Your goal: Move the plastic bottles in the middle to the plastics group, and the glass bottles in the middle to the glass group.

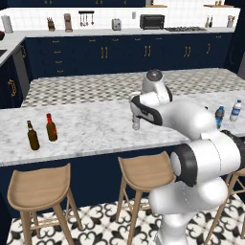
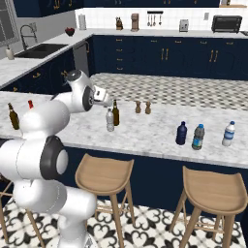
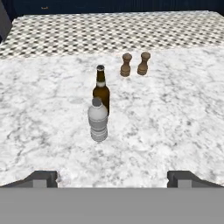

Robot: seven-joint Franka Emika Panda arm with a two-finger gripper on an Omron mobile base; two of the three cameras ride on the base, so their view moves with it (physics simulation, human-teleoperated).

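Left base view: 2 glass bottles, dark brown (image 1: pixel 32 136) and red-capped (image 1: pixel 51 128), stand at the counter's left; the clear grey plastic bottle (image 1: pixel 136 123) shows just below the arm's hand.

Right base view: navy bottle (image 2: pixel 181 133) stands just beside the 2 plastics-group bottles (image 2: pixel 198 137) at right.

Hand view: gripper (image 3: pixel 112 177) jaws spread wide, empty. The grey bottle stands upright, touching or just before the brown beer bottle (image 3: pixel 101 89). Judged light, smooth, tippable; grip mid-body below the cap.

I can read no text, number or brand here; the label on the clear bottle (image 2: pixel 228 134) is too blurred.
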